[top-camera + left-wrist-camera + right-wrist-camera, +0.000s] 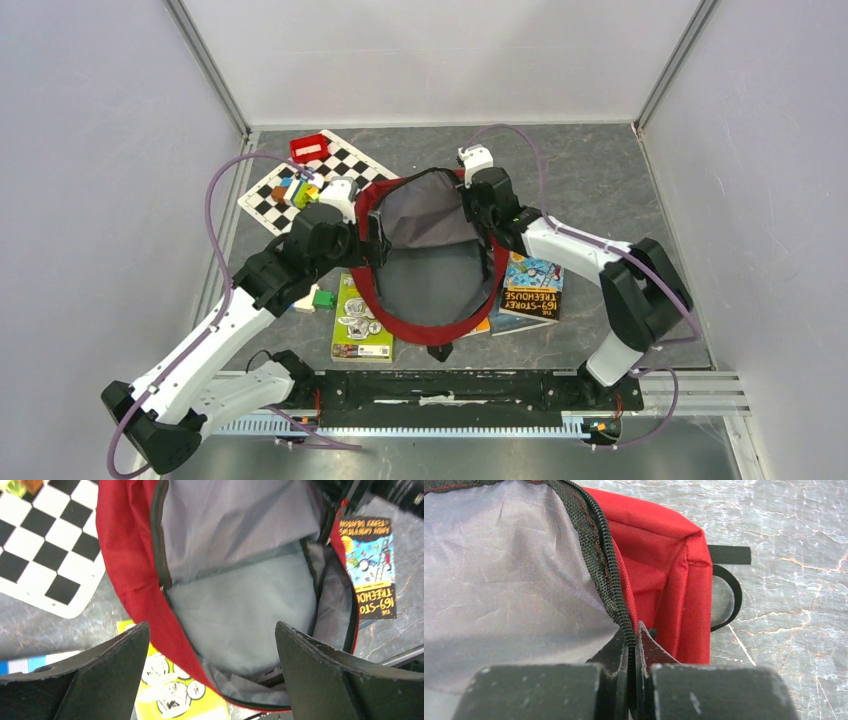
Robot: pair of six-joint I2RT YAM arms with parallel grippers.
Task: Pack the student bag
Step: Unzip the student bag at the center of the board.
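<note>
The student bag (432,331), dark red with grey lining, lies unzipped and gaping in the middle of the table. My left gripper (372,238) hovers over its left rim, open wide with nothing between the fingers. In the left wrist view the left gripper (211,630) frames the bag (130,555) and its bare grey inside. My right gripper (472,212) is at the bag's far right rim. Seen from the right wrist, the right gripper (633,635) is shut on the bag's black zipper edge (596,545), with the red side (659,580) just beyond.
A yellow-green book (362,320) lies partly under the bag's left side and a Treehouse book (533,288) at its right. A chessboard (300,180) with small coloured toys (297,190), a red box (310,148) and a green block (323,298) sit to the left.
</note>
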